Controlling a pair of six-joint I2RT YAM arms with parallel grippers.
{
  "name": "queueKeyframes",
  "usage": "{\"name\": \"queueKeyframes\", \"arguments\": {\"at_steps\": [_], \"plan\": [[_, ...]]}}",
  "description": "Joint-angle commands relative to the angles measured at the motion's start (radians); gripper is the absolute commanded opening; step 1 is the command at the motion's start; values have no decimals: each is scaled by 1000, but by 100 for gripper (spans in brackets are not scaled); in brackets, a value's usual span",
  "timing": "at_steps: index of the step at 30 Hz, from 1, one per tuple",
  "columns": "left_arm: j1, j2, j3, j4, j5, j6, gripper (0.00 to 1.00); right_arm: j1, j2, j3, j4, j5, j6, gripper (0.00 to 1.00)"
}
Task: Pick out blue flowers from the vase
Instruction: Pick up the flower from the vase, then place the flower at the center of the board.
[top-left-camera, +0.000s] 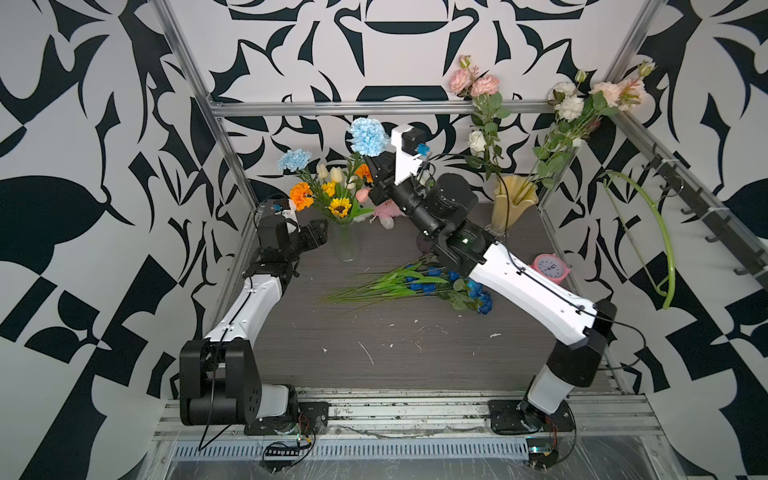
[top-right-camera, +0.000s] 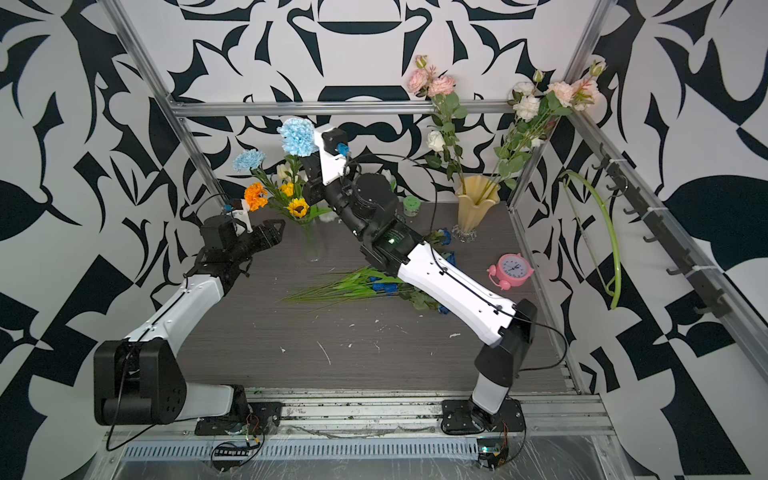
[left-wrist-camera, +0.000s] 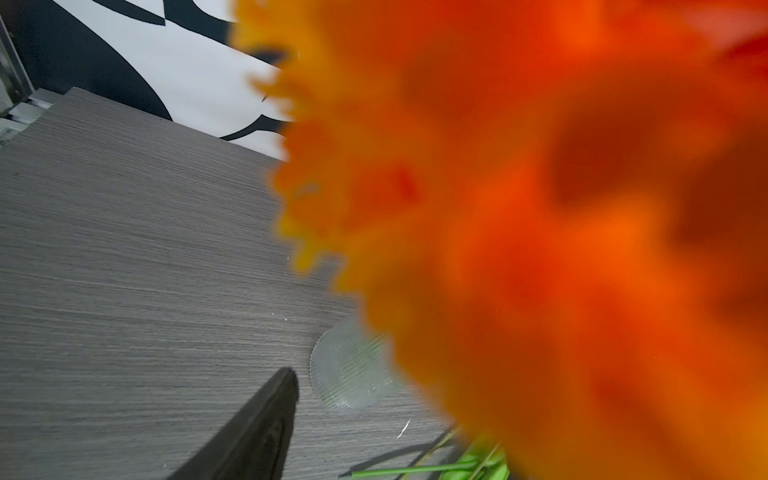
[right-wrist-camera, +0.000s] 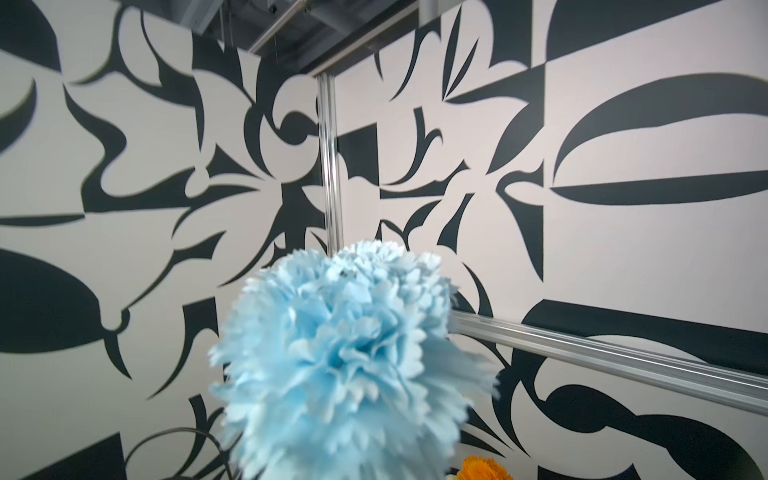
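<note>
I count 2 pale carnations: the upper carnation (top-left-camera: 365, 136), high above the bouquet, and the lower carnation (top-left-camera: 294, 160), standing in the glass vase (top-left-camera: 347, 247). 1 pile of dark-blue flowers (top-left-camera: 428, 282) lies on the table (top-left-camera: 374, 345). Part of it is under my right forearm, so I cannot count its blooms. There are 3 vases; the others are the yellow vase (top-left-camera: 513, 203) and the purple vase.

My left wrist view is mostly a blurred marigold (left-wrist-camera: 540, 228), with only 1 finger (left-wrist-camera: 257, 432) showing.

My right gripper (top-left-camera: 375, 168) is raised and tilted up toward the back wall. It is clenched on the upper carnation's stem just below the bloom, though its fingertips are hard to make out. My left gripper (top-left-camera: 321, 235) hangs low beside the glass vase, jaws apart, grasping nothing.
</note>
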Motion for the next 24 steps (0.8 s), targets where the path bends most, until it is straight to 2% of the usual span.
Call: {"name": "queueKeyframes", "arguments": {"at_steps": [1,11,16,17,24], "plan": [[6,-20,39,-23,-13,36,78,-41,-96,-91,136,77,164,0],[8,-37,39,-30,-18,44,78,-268,-374,-465,104,68,625,0],[7,-32,44,-37,-17,44,78,-355,-489,-626,94,61,771,0],[8,-31,47,-40,-16,43,78,-374,-508,-656,92,18,802,0],[7,-45,48,-57,-26,43,78,-432,-562,-812,67,-18,956,0]]}}
